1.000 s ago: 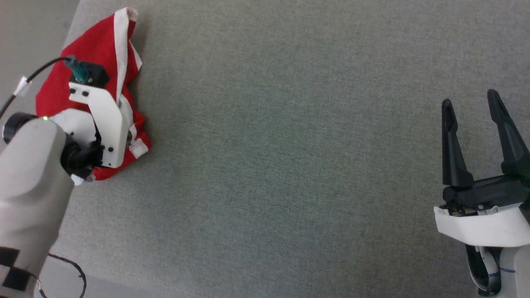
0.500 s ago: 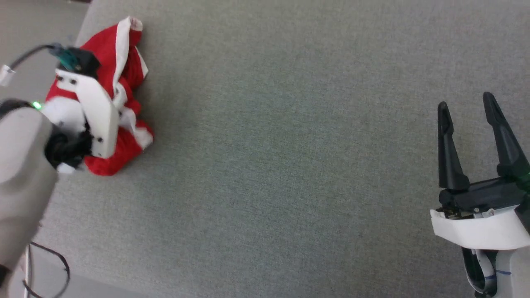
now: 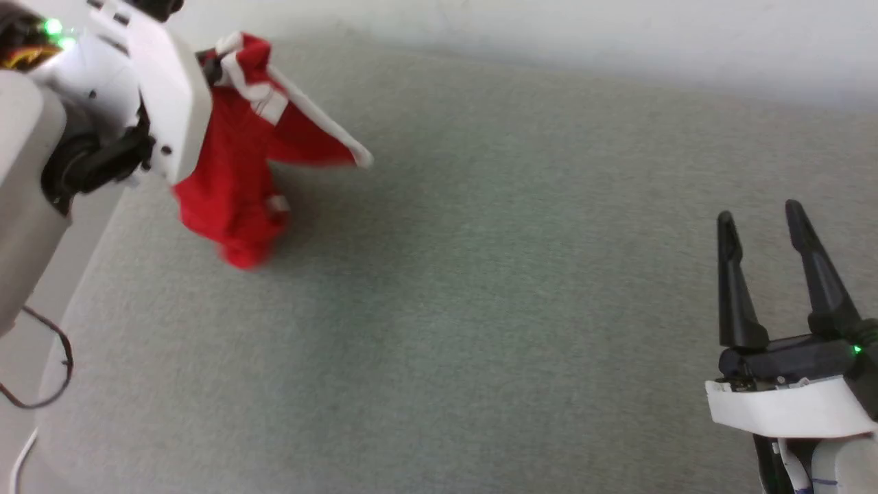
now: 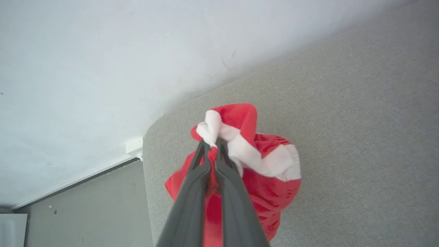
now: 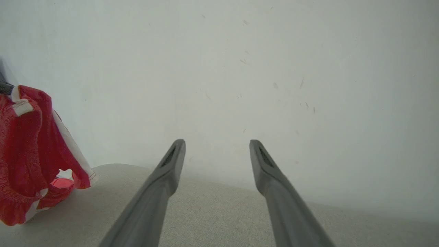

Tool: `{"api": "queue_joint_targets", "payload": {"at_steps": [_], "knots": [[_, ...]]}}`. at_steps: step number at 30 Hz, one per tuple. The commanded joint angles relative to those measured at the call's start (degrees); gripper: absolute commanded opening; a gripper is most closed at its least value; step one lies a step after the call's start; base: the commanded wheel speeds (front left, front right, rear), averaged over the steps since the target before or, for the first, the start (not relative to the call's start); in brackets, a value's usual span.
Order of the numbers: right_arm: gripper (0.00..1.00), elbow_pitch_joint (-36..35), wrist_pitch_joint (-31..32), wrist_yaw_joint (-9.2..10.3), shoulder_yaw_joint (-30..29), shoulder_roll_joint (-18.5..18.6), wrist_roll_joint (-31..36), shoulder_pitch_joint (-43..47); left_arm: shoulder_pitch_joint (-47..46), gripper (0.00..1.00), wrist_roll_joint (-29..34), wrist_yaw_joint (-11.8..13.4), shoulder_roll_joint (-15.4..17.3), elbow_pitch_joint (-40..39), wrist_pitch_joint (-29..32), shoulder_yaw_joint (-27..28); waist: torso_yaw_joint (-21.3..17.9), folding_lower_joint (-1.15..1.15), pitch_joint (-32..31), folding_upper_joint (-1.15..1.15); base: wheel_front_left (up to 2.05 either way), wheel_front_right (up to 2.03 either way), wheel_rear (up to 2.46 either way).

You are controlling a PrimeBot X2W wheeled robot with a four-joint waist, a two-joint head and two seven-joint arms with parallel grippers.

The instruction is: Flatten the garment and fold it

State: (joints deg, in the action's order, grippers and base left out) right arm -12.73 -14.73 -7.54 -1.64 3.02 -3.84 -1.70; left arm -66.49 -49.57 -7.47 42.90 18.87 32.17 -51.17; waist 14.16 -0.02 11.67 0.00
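Shorts: One pair of red shorts (image 3: pixel 233 178) hangs bunched from the left pincer (image 4: pixel 211 144) at 10 o'clock in the head view, over the far left corner of the grey worktop (image 3: pixel 514 309). A white-edged flap juts out toward 3 o'clock.
Left pincer: Clamped on a fold of the white waistband, its two dark fingers pressed close with cloth between them.
Left wrist view: Looks straight down the grip, with red cloth ballooning below the fingertips. It also takes in the worktop's rounded corner, a pale wall (image 4: pixel 103 68) and a strip of grey floor (image 4: pixel 85 212) at 7 o'clock.
Head view: The arm's white wrist casing (image 3: pixel 164 89) stands in front of the grip, so the fingers are largely hidden there.
Right wrist view: Catches the shorts side-on at 9 o'clock, draped downward, the lowest folds reaching the worktop. Whether they rest on it cannot be told.
Right pincer: The right pincer (image 3: pixel 758 214) sits at 4 o'clock in the head view, well apart from the shorts. Its fingers are spread with nothing between them, over bare worktop and pointing toward the wall.
Around: A dark cable (image 3: pixel 58 357) loops at 8 o'clock, beside the worktop's edge.
Count: One pair of shorts, two pincers, four fingers, one dark cable.
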Motion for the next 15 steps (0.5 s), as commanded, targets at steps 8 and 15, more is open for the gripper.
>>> {"api": "queue_joint_targets", "payload": {"at_steps": [8,15], "knots": [[1.0,0.37,-0.27,0.05,-0.36,-0.13,-2.65,1.24,-6.93,0.0,-2.79,-0.02,-3.9,-6.45,-2.13,-6.16,-13.0,0.02,-3.8,0.0,0.0,0.0,0.0],[1.0,0.46,-0.27,0.05,-0.8,-0.13,-3.44,1.15,-9.51,0.0,-4.56,-0.02,-10.97,-7.92,-5.95,-12.55,-20.7,0.02,-2.23,0.0,0.0,0.0,0.0]]}}
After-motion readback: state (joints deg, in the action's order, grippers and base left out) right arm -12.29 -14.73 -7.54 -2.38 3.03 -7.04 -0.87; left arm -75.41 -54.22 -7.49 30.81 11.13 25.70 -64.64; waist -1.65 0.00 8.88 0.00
